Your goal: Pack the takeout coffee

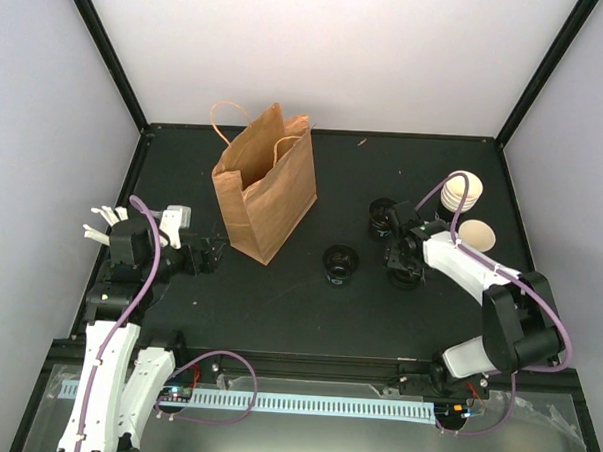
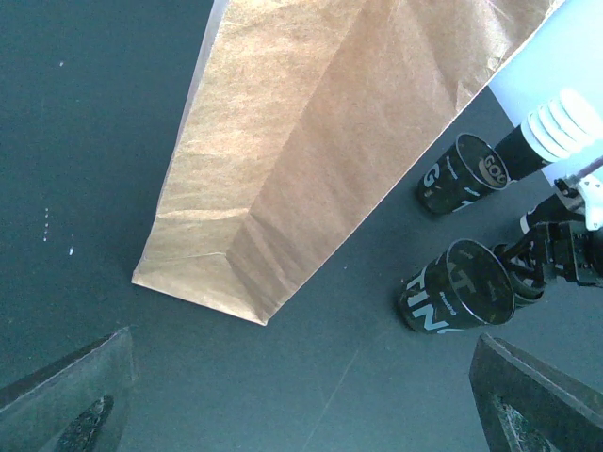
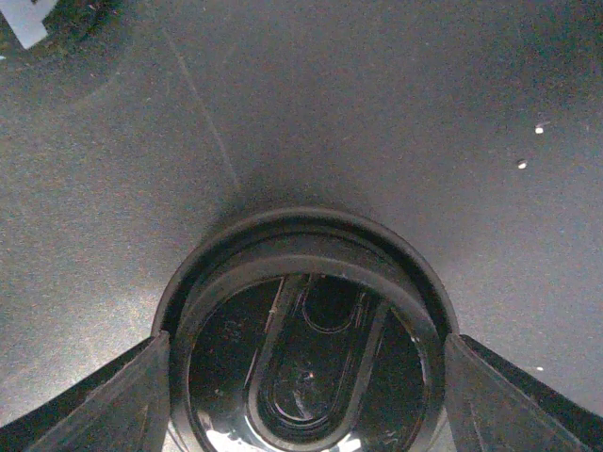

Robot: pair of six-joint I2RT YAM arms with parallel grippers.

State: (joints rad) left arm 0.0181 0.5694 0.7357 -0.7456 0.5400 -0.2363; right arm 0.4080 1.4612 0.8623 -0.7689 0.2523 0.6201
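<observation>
White walls box in a black tabletop [image 1: 278, 310] where the takeout coffee [image 1: 476, 235], a small black paper cup with a cream-white inside, stands upright, mouth up, near the right edge and just in front of a nested stack of like cups [image 1: 461, 193]. Nearer of the two, the right hand [image 3: 301, 377] hangs to the cup's left, fingers flanking a round black plastic lid [image 3: 306, 311] at its rim; whether they pinch it cannot be told. A dark-topped black cup [image 1: 338, 263] and its twin [image 1: 382, 218] stand between there and the upright brown paper bag [image 1: 266, 189], mouth open, left of centre. Beside the bag's base the left hand [image 2: 301, 386] hangs spread wide. Bare tabletop in front leaves room for the carry.
</observation>
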